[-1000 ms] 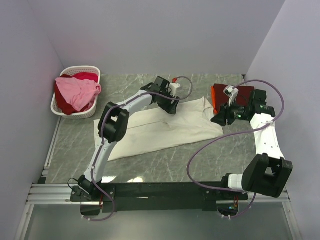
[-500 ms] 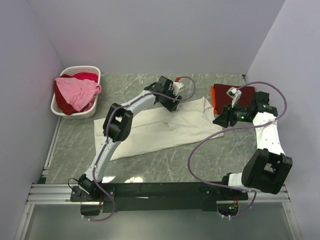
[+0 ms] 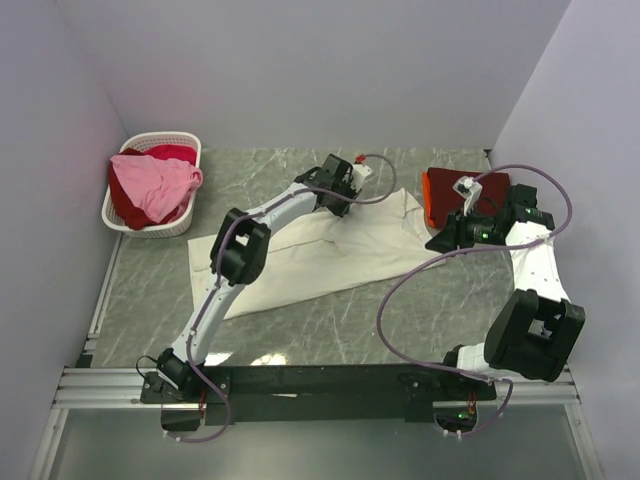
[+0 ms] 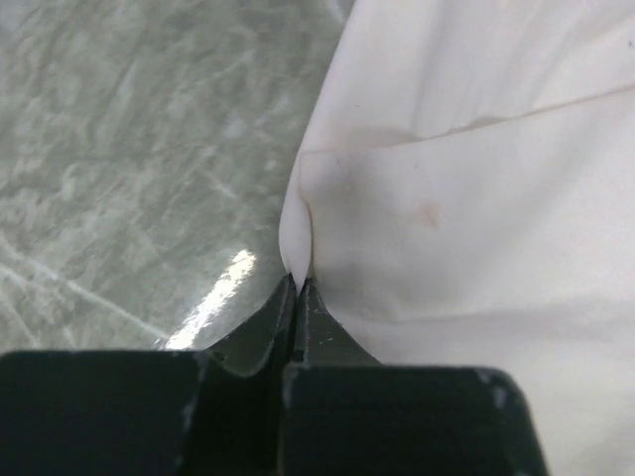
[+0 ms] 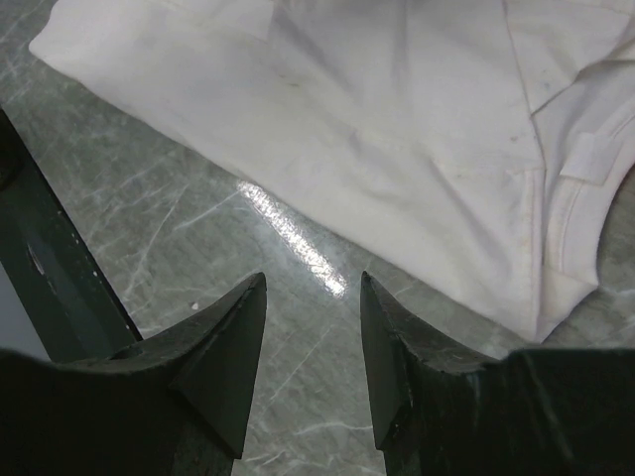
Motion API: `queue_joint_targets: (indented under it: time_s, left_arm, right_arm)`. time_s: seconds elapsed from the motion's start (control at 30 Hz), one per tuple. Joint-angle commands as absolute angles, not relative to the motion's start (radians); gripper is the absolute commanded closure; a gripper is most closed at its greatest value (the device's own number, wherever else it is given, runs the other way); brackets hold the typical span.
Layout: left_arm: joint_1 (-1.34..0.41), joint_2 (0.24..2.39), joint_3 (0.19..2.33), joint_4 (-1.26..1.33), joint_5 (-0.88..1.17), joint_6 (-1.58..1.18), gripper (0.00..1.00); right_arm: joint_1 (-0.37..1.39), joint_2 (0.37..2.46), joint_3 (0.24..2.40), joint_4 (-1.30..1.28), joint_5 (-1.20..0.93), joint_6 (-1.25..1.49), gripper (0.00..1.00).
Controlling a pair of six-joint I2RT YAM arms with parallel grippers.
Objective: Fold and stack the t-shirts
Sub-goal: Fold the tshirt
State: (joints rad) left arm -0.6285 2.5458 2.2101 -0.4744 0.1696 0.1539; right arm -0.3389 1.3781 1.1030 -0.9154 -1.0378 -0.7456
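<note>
We see the cream-white t-shirt point(image 3: 320, 255) spread out on the table point(image 3: 330, 330). At its far edge the left gripper point(image 4: 298, 290) is closed tight, pinching a small fold of the cloth. Just beside its right edge the right gripper point(image 5: 313, 297) stands half open, holding nothing. Farther right lies the dark red t-shirt point(image 3: 492, 182); well to its left, the basket point(image 3: 150, 230) with a pink t-shirt point(image 3: 150, 185).

no readable text, labels, brands or numbers anywhere

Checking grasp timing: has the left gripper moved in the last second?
Yes. In the top view the left gripper has shifted toward the back wall, now shut on the cream-white t-shirt.
</note>
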Motion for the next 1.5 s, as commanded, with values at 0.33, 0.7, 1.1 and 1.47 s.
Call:
queue_joint_targets:
  time_s: [0.33, 0.7, 1.1, 1.47]
  left_arm:
    - [-0.275, 2.536, 2.181, -0.492, 0.087, -0.382, 0.98]
    - [-0.253, 1.988, 1.852, -0.292, 0.063, -0.319, 0.31]
    - [-0.195, 1.010, 1.002, -0.190, -0.244, -0.296, 0.08]
    - [-0.193, 0.548, 0.695, -0.181, -0.462, -0.245, 0.04]
  right_arm:
    - [-0.261, 1.394, 1.089, -0.852, -0.944, -0.715, 0.50]
    - [0.420, 1.233, 0.904, -0.563, -0.659, -1.077, 0.14]
    - [1.124, 1.640, 1.072, -0.134, -0.224, -1.109, 0.29]
    - [1.212, 1.997, 1.278, -0.047, -0.063, -1.097, 0.40]
